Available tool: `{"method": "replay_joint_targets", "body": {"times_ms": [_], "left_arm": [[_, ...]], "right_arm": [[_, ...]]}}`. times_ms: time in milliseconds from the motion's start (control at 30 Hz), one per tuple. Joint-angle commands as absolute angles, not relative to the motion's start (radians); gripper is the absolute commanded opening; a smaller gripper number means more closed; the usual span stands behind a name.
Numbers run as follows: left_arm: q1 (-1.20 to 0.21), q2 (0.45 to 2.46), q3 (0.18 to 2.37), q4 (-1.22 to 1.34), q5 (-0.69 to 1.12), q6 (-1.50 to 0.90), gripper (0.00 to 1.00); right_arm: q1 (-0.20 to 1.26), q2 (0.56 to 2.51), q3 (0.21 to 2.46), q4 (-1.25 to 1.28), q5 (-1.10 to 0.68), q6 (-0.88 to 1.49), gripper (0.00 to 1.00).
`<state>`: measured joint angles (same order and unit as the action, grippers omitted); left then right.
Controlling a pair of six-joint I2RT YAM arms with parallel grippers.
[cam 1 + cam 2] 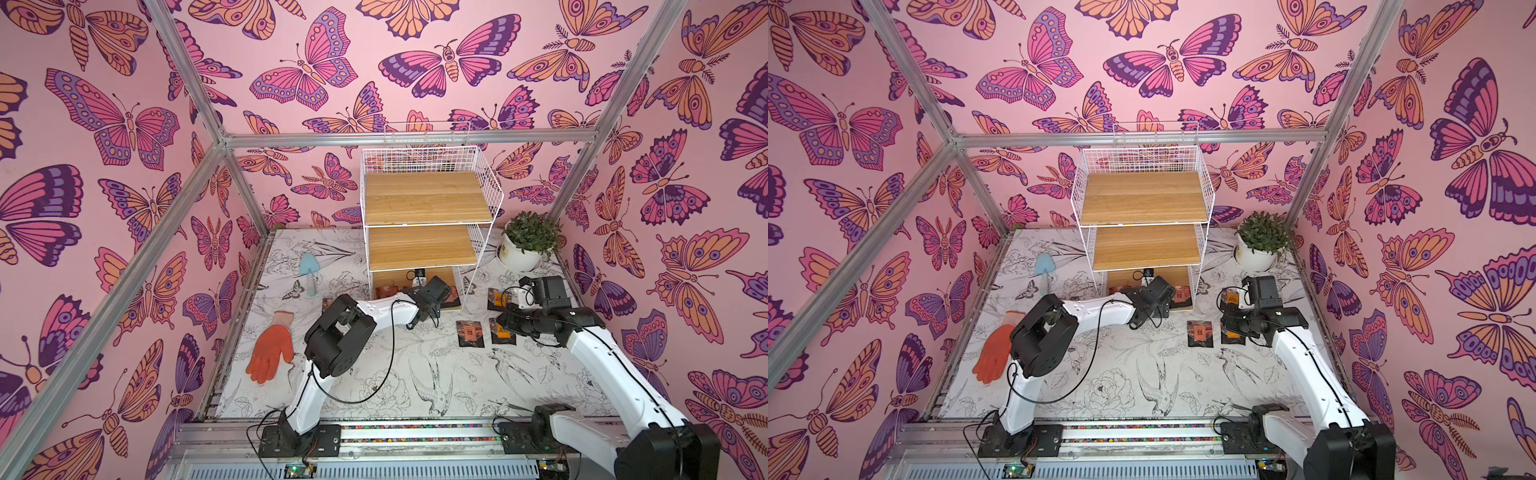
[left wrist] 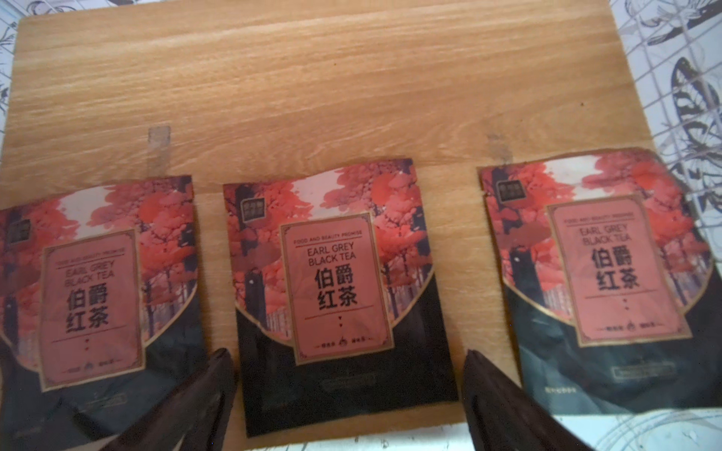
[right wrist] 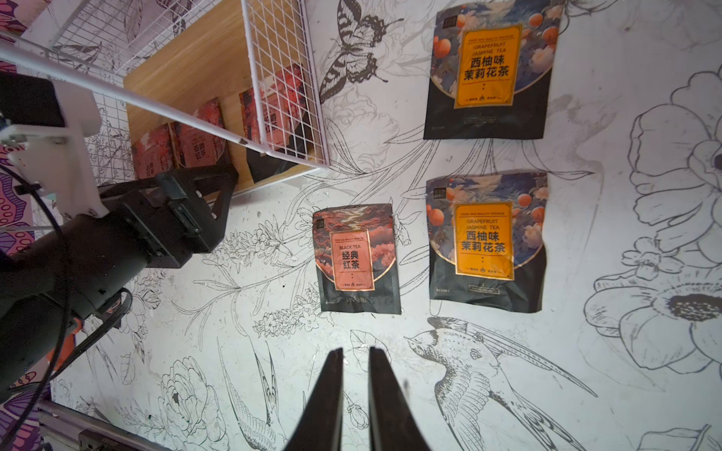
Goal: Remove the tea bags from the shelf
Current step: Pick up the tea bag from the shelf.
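The left gripper (image 2: 347,353), wide open, straddles the middle tea bag (image 2: 336,281) on the shelf (image 1: 428,195) — lowest board. The right gripper (image 3: 356,349) — nearly closed, empty — hovers near three sachets (image 3: 357,257) lying at 4 o'clock from that rack.

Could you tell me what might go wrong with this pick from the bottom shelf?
The open left gripper straddles the middle black-and-red flat tea bag; one finger hangs over the neighbouring sachet, so closing may drag both.
The bag lies flat on the light wooden board; fingers may slip over it.
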<state>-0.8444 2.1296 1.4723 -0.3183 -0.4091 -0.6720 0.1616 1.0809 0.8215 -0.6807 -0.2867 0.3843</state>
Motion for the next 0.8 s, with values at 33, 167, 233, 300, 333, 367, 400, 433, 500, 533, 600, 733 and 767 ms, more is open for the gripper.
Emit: {"method": "replay_joint_targets", "body": {"times_ms": [33, 167, 233, 300, 333, 367, 400, 433, 500, 533, 600, 733, 767], "left_arm": [[-0.839, 2.195, 1.510, -0.405, -0.391, -0.669, 0.88], [-0.838, 2.213, 1.531, -0.440, -0.382, -0.695, 0.85], [-0.838, 2.214, 1.534, -0.445, -0.380, -0.699, 0.80], [-0.838, 2.214, 1.532, -0.447, -0.377, -0.701, 0.75], [-0.838, 2.216, 1.532, -0.449, -0.376, -0.702, 0.74], [-0.838, 2.217, 1.532, -0.452, -0.375, -0.703, 0.71], [-0.838, 2.214, 1.532, -0.452, -0.376, -0.705, 0.70], [-0.838, 2.213, 1.532, -0.451, -0.375, -0.710, 0.69], [-0.838, 2.207, 1.531, -0.452, -0.370, -0.710, 0.65], [-0.838, 2.202, 1.531, -0.454, -0.363, -0.708, 0.62], [-0.838, 2.184, 1.527, -0.457, -0.348, -0.696, 0.54], [-0.838, 2.144, 1.501, -0.458, -0.333, -0.680, 0.29], [-0.838, 2.136, 1.493, -0.460, -0.333, -0.680, 0.24]], "right_arm": [[0.153, 1.073, 0.854, -0.690, -0.294, 0.367, 0.19], [0.152, 1.068, 0.856, -0.693, -0.297, 0.367, 0.19], [0.151, 1.064, 0.855, -0.692, -0.298, 0.366, 0.19], [0.151, 1.064, 0.855, -0.693, -0.297, 0.366, 0.19], [0.151, 1.065, 0.856, -0.692, -0.297, 0.367, 0.19], [0.151, 1.065, 0.856, -0.693, -0.297, 0.366, 0.19], [0.152, 1.067, 0.856, -0.692, -0.298, 0.367, 0.19], [0.149, 1.066, 0.856, -0.693, -0.299, 0.366, 0.19], [0.149, 1.064, 0.856, -0.693, -0.298, 0.366, 0.19], [0.148, 1.065, 0.856, -0.692, -0.299, 0.365, 0.18], [0.148, 1.063, 0.856, -0.691, -0.296, 0.365, 0.18], [0.144, 1.063, 0.855, -0.689, -0.296, 0.364, 0.18], [0.145, 1.061, 0.854, -0.689, -0.298, 0.363, 0.18]]}}
